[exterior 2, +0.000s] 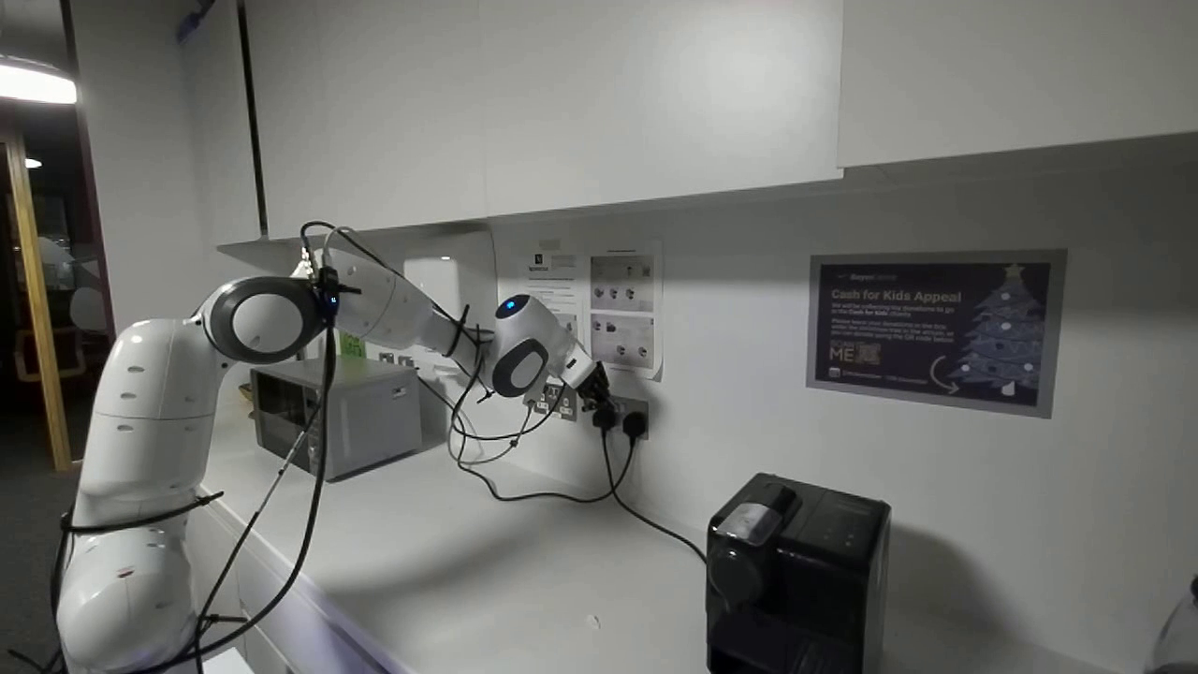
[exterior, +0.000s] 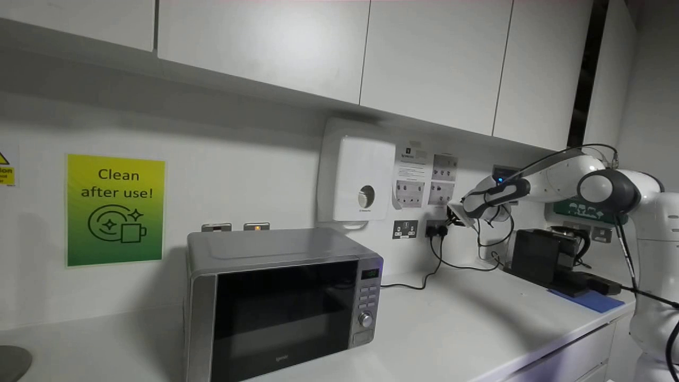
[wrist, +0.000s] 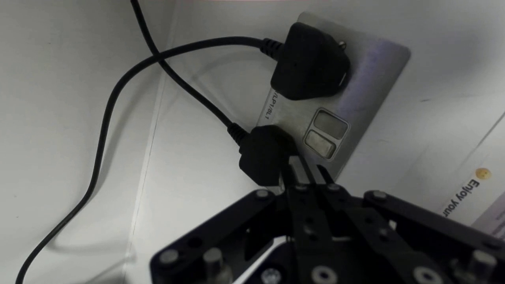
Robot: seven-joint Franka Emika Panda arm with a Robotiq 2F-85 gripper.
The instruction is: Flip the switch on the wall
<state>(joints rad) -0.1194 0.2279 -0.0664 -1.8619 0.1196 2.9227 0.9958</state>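
Note:
A metal double socket plate (wrist: 365, 88) is on the wall in the wrist view. Two rocker switches (wrist: 330, 124) (wrist: 320, 144) sit one above the other in its middle. A black plug (wrist: 311, 63) fills the upper socket and another black plug (wrist: 266, 154) fills the lower one. My gripper (wrist: 309, 171) is shut with nothing between its fingers. Its tips overlap the lower plug's edge and lie just below the lower switch in this view; I cannot tell whether they touch. In both exterior views the gripper (exterior: 452, 215) (exterior 2: 593, 386) is at the wall, just above the plugs (exterior: 436, 231) (exterior 2: 620, 421).
Black cables (exterior 2: 552, 495) run from the plugs over the counter (exterior: 451, 318). A second socket plate (exterior: 405, 229) is beside the plugged one. A microwave (exterior: 286, 307), a coffee machine (exterior 2: 796, 571) and a white dispenser (exterior: 355, 170) are near. Wall cupboards (exterior: 435, 63) hang above.

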